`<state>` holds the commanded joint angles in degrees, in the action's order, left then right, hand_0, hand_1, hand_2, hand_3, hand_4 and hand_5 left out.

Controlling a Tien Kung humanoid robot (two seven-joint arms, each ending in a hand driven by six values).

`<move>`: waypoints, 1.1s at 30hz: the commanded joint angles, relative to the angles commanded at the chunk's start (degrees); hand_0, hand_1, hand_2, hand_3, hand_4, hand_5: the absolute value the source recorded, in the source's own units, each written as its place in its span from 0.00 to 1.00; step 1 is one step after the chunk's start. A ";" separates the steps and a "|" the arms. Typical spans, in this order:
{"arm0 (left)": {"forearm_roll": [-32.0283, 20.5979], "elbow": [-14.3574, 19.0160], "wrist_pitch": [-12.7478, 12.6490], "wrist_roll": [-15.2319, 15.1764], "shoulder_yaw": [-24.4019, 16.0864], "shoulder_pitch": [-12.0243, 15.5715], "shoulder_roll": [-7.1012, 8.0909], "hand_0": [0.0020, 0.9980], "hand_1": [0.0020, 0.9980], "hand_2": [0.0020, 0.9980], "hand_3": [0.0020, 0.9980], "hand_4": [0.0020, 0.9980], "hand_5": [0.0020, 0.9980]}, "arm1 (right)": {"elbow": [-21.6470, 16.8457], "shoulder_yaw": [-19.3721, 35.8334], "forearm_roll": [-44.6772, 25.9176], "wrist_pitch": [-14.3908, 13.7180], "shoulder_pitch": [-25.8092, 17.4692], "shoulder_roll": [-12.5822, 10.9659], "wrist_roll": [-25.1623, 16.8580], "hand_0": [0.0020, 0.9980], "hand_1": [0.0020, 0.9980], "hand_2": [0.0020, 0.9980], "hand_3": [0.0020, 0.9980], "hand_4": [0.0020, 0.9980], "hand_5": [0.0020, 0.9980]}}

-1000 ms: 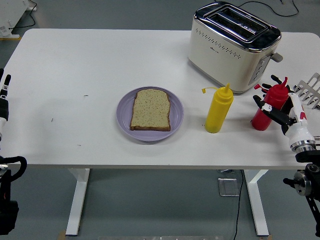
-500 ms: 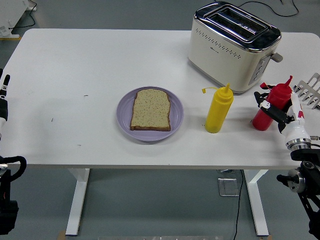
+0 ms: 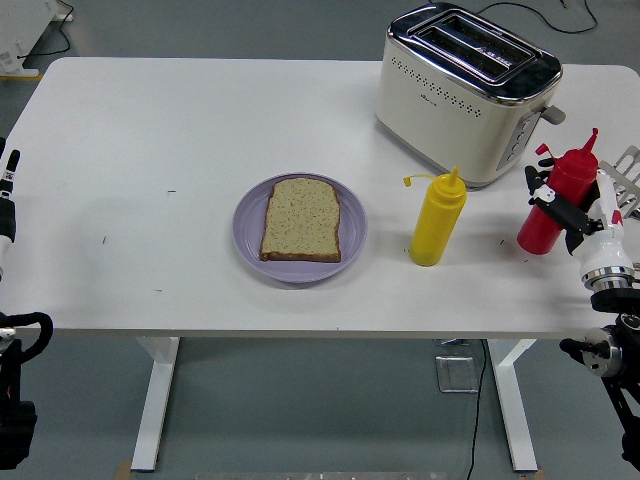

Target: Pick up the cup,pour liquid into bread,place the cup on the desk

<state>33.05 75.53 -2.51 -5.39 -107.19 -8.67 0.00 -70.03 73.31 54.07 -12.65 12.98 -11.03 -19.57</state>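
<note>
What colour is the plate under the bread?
Pale purple plate, clearest in the head view.

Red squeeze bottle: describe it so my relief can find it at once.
Start at the cream toaster at the table's far right. Just in front of its right end, the robot's right hand grips the red squeeze bottle, tilted. Unlike the upright, untouched yellow bottle to its left, it is red and held.

toaster (image 3: 466, 90), yellow squeeze bottle (image 3: 437, 220), metal rack (image 3: 628, 178)

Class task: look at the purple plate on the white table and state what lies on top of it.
One slice of bread lies flat on the purple plate, leaving the rim visible all round. Nothing else is on it. The plate surface under the slice is covered.
</note>
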 joint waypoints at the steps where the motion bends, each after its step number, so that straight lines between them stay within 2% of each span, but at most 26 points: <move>1: 0.01 0.01 0.01 0.00 0.02 0.01 0.00 0.79 0.76 0.77 0.70 0.56 1.00 | -1.10 0.33 0.50 0.03 0.14 -0.46 0.15 0.15 0.21 0.33 0.42 0.74 0.11; 4: 0.02 0.02 0.02 0.01 0.03 0.03 0.00 0.79 0.76 0.77 0.70 0.56 1.00 | -3.31 0.83 2.16 0.16 0.60 -1.53 0.38 0.14 0.21 0.33 0.42 0.71 0.09; 8: 0.01 0.05 -0.01 0.00 -0.02 0.08 0.00 0.79 0.76 0.77 0.70 0.56 1.00 | -8.00 1.05 8.77 0.20 2.88 -5.00 0.27 0.14 0.21 0.33 0.42 0.71 0.09; 9: 0.01 0.05 -0.01 0.00 -0.02 0.08 0.00 0.79 0.75 0.77 0.70 0.56 1.00 | -8.33 1.03 9.58 0.24 3.06 -5.25 0.26 0.15 0.21 0.33 0.43 0.69 0.08; 12: 0.02 0.06 0.02 0.01 -0.03 0.12 0.00 0.79 0.75 0.77 0.70 0.56 1.00 | -10.95 0.28 15.03 0.10 5.61 -8.09 0.08 0.15 0.21 0.33 0.43 0.69 0.08; 17: 0.05 0.03 -0.16 0.07 -0.05 0.21 0.00 0.79 0.75 0.76 0.70 0.56 1.00 | -13.14 -1.96 22.25 -0.43 9.98 -11.88 -0.20 0.15 0.21 0.33 0.43 0.68 0.08; 25: 0.12 -0.01 -0.31 0.12 0.01 0.30 0.00 0.79 0.75 0.76 0.69 0.56 1.00 | -13.81 -9.92 37.89 -2.48 18.18 -15.62 3.82 0.14 0.21 0.33 0.42 0.65 0.10; 33: 0.13 -0.03 -0.30 0.08 -0.27 0.30 0.00 0.79 0.75 0.76 0.69 0.56 1.00 | -10.35 -20.15 56.36 -4.01 27.09 -15.50 7.13 0.14 0.20 0.32 0.42 0.62 0.11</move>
<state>33.19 75.50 -2.81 -5.31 -107.46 -8.37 0.00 -80.38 53.16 110.44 -16.67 40.07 -26.53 -12.44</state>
